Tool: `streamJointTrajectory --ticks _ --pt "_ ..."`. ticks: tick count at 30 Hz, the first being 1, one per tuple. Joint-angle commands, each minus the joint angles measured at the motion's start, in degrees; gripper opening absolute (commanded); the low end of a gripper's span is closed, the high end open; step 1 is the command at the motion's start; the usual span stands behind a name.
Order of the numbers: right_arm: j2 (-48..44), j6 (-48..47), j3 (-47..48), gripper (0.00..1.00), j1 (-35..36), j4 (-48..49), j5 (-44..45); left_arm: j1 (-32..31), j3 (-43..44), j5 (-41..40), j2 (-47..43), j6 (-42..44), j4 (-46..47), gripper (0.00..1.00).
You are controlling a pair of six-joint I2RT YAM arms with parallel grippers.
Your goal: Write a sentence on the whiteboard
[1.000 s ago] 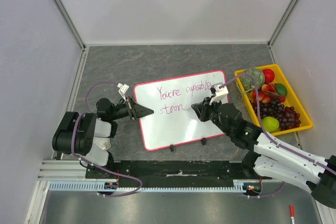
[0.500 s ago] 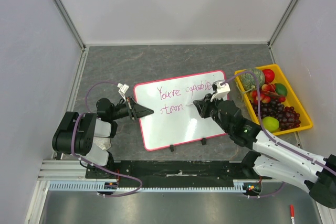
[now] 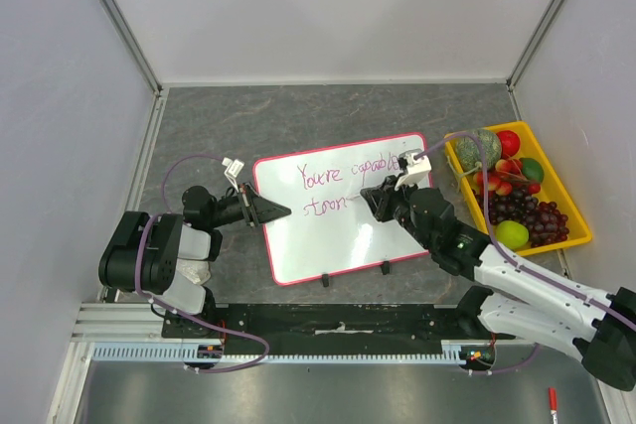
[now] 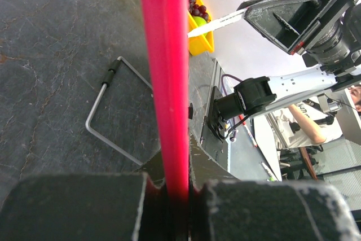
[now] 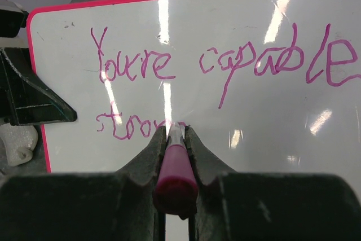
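The whiteboard [image 3: 333, 245] stands propped at a slant mid-table, white with a pink-red rim. The sentence [image 3: 348, 172] is in magenta cursive: "You're capable" on top, and "stron" [image 5: 132, 128] below it. My left gripper [image 3: 283, 212] is shut on the board's left rim, which shows as a pink bar [image 4: 166, 83] between its fingers [image 4: 177, 187]. My right gripper [image 3: 370, 196] is shut on a magenta marker [image 5: 175, 167]. The marker's tip sits at the end of "stron", between the right fingertips [image 5: 176, 132].
A yellow tray [image 3: 556, 242] of fruit stands right of the board. Two black clips [image 3: 325, 281] sit on the board's near edge. A wire stand [image 4: 101, 105] shows under the board. A red pen [image 3: 552, 402] lies at the near right. Grey walls close the sides.
My right gripper has shifted slightly toward the far side with the marker, staying at the end of the second line. The left gripper and the board have not moved.
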Motion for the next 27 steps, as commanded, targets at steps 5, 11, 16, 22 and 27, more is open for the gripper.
streamJointTrajectory --ticks 5,11,16,22,27 --pt "0.0 -0.4 -0.9 0.0 -0.3 -2.0 -2.8 -0.2 -0.8 0.6 0.4 3.6 1.1 0.02" --pt "-2.4 -0.4 -2.4 0.0 -0.3 -3.3 -1.8 -0.2 -0.8 0.6 0.4 3.6 1.0 0.02" --pt "-3.0 -0.4 -2.5 0.0 -0.3 -3.5 0.2 -0.2 -0.9 0.6 0.5 3.6 1.2 0.02" --pt "-1.2 -0.7 -0.2 0.0 -0.3 -2.6 2.3 -0.2 -0.9 0.6 0.3 3.5 1.2 0.02" --pt "0.1 -1.6 1.8 0.0 -0.4 -2.3 3.5 -0.2 -0.9 0.6 0.3 3.5 1.1 0.02"
